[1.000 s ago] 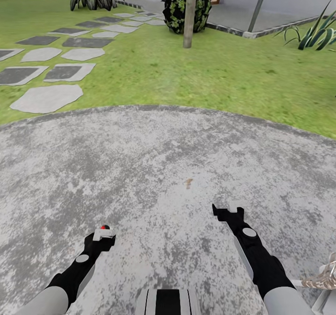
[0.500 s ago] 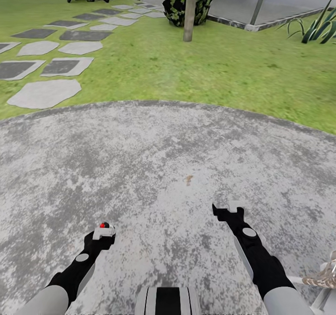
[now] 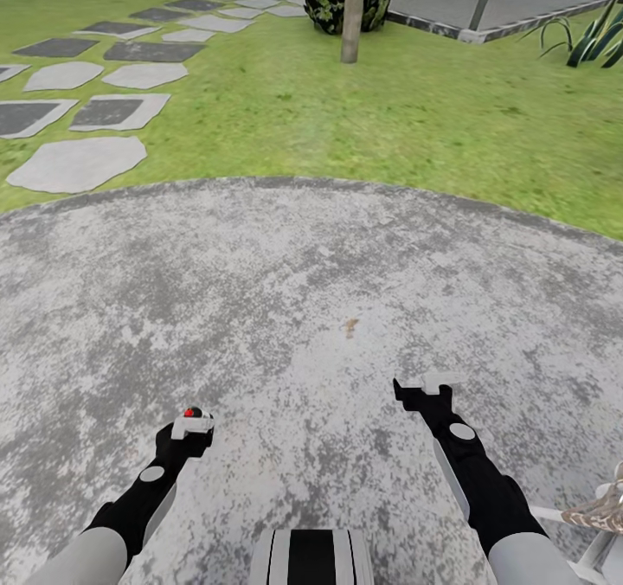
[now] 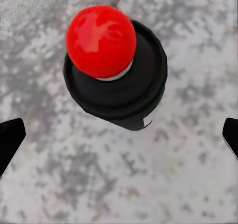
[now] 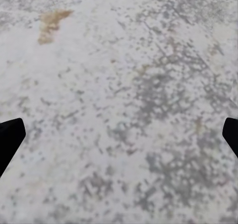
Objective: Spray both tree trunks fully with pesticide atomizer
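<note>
A grey mottled paved circle (image 3: 285, 308) borders the garden lawn (image 3: 415, 126), where one tree trunk (image 3: 352, 14) stands. The pesticide atomizer (image 4: 115, 65), black with a red top, stands upright on the paving under the left tool (image 3: 192, 427). Both the left tool and the right tool (image 3: 424, 385) are spread wide, holding nothing.

The atomizer's red knob (image 4: 100, 41) looks shiny and smooth; the grey ground (image 3: 260, 308) under me looks rough like stone.
</note>
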{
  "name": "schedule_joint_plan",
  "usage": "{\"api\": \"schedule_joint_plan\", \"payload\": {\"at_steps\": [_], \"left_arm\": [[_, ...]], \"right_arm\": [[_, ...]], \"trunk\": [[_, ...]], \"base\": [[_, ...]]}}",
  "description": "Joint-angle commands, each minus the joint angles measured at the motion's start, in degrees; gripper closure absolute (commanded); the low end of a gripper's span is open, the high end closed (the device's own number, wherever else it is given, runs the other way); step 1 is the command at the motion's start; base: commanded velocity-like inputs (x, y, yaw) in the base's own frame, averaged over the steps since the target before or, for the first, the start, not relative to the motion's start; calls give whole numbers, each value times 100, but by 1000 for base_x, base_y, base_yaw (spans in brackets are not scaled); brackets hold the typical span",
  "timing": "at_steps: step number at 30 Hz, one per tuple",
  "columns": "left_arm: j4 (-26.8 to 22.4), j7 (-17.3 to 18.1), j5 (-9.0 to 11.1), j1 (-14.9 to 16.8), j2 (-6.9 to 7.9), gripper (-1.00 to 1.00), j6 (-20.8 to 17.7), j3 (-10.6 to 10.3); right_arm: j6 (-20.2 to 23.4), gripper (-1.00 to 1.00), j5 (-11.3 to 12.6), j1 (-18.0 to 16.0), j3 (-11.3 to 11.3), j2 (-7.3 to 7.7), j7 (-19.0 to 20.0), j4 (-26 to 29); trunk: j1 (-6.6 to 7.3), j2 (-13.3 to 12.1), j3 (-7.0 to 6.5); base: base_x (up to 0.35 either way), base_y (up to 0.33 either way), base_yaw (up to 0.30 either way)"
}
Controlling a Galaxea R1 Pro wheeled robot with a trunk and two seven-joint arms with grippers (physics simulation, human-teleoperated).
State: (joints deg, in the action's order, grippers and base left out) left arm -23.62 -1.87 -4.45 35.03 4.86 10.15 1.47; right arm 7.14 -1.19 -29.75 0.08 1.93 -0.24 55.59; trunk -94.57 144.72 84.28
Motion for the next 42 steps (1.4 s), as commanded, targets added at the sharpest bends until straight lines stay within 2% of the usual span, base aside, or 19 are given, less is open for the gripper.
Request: {"api": "schedule_joint_plan", "payload": {"at_steps": [1, 4, 8, 15, 42], "left_arm": [[2, -17, -47, 1, -2, -100, 83, 23], [-1, -23, -47, -1, -3, -100, 292, 41], [-2, -30, -37, 3, -3, -100, 354, 47], [5, -33, 73, -1, -1, -100, 370, 52], [-2, -33, 85, -3, -3, -100, 382, 54]], "right_arm": [[34, -100, -13, -2, 1, 1, -2, 9], [34, -100, -13, -4, 1, 0, -2, 6], [34, -100, -13, -1, 1, 1, -2, 9], [34, -100, -13, 1, 1, 0, -2, 13], [34, -100, -13, 0, 1, 2, -2, 13]], "trunk": [[1, 1, 5], [1, 1, 6], [1, 1, 6], [1, 1, 7], [1, 1, 7]], "base": [[0, 0, 0], [0, 0, 0], [0, 0, 0], [0, 0, 0], [11, 0, 0]]}}
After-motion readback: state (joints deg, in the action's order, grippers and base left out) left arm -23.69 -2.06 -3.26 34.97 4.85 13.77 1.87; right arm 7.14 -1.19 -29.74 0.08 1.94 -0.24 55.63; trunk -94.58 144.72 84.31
